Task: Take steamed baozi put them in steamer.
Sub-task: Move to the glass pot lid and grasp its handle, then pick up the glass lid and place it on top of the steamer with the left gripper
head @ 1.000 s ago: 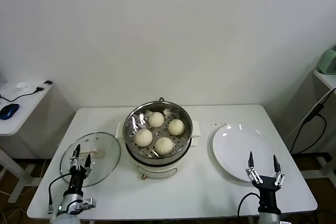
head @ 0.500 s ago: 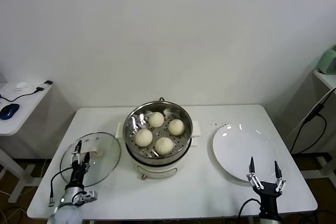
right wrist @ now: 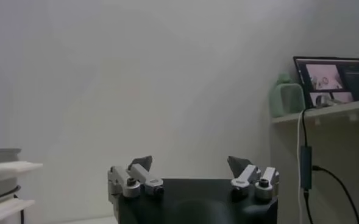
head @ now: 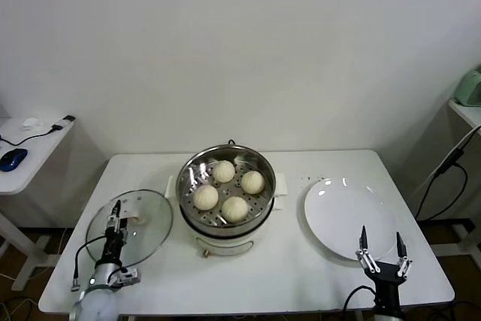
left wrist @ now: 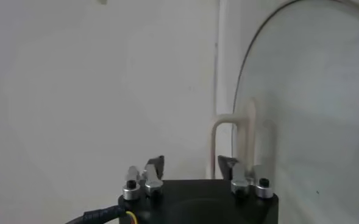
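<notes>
Several cream-white baozi (head: 234, 208) lie on the perforated tray inside the shiny steamer (head: 194, 223) at the table's middle. My left gripper (head: 115, 216) is open and empty, low at the front left, over the near part of the glass lid (head: 146, 227). The left wrist view shows its fingertips (left wrist: 156, 163) apart before the lid's white handle (left wrist: 234, 131). My right gripper (head: 380, 237) is open and empty at the front right, at the near edge of the bare white plate (head: 342, 208). It also shows open in the right wrist view (right wrist: 190, 163).
The white table (head: 301, 276) carries the lid, steamer and plate. A side table with a blue mouse (head: 13, 158) stands at the left. A shelf with a green appliance (head: 470, 86) and hanging cables (head: 443, 178) is at the right.
The left gripper has moved forward and slightly down toward the lid's handle; the right gripper has barely moved. The baozi, steamer, lid and plate have not moved.
</notes>
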### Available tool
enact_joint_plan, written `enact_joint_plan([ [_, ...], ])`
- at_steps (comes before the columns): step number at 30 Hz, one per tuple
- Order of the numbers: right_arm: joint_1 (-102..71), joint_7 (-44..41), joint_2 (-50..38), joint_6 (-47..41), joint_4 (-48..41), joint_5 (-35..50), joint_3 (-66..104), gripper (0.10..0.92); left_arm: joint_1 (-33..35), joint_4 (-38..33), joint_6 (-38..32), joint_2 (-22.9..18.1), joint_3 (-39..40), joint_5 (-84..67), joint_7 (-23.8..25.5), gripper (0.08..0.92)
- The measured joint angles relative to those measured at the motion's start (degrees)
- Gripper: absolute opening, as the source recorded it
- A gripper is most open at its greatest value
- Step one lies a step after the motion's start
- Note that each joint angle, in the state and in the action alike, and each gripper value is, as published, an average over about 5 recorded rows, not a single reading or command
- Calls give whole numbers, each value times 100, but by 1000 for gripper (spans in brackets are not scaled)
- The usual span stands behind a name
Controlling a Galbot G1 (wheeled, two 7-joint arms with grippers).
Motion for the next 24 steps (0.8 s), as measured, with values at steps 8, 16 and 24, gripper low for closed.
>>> enact_joint_plan([
  [8, 0, 9, 51, 12, 11, -27, -8, 823, -42, 94, 12, -21, 14, 19, 9, 337],
  [16, 0, 18, 70, 42, 3, -27, -9, 823, -27, 65, -78, -7, -39, 41, -74, 148],
  [24, 33, 18, 73, 50, -43, -45, -57, 823, 163, -369, -177, 156, -221, -32, -94, 139],
])
